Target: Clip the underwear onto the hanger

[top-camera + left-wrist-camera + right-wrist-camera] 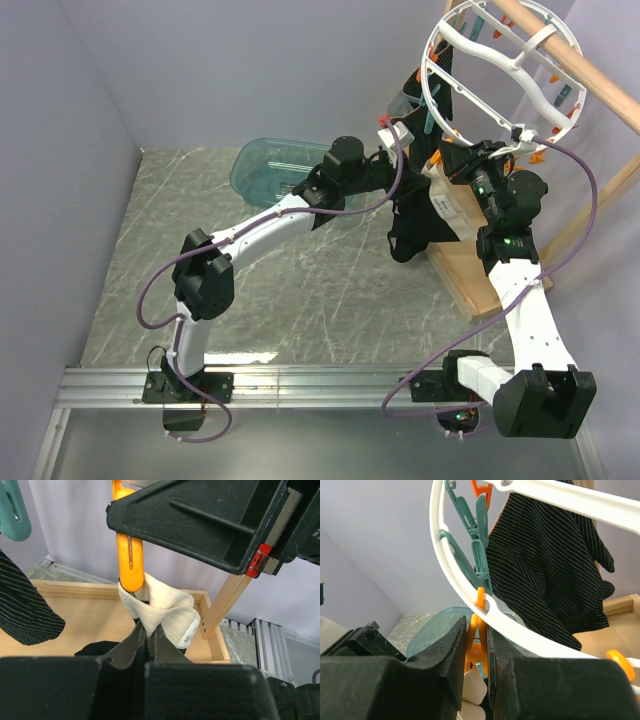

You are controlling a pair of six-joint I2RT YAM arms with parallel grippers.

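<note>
Left hand (148,635) pinches cream-banded black fabric briefs (165,612) against orange plastic clip (129,555) under white plastic ring hanger (438,540); right hand (477,632) squeezes that clip. Risk: shallow bite, fabric slips when left lets go.

Lab-style robot test cell: plain lilac walls (270,70), marble-patterned tabletop (300,300), aluminium mounting rail (320,380).

orange clip (474,650): base hidden between right gripper (476,630) fingers | underwear (160,612) label: illegible | teal clip (12,510): cropped, above left gripper (149,635)
</note>
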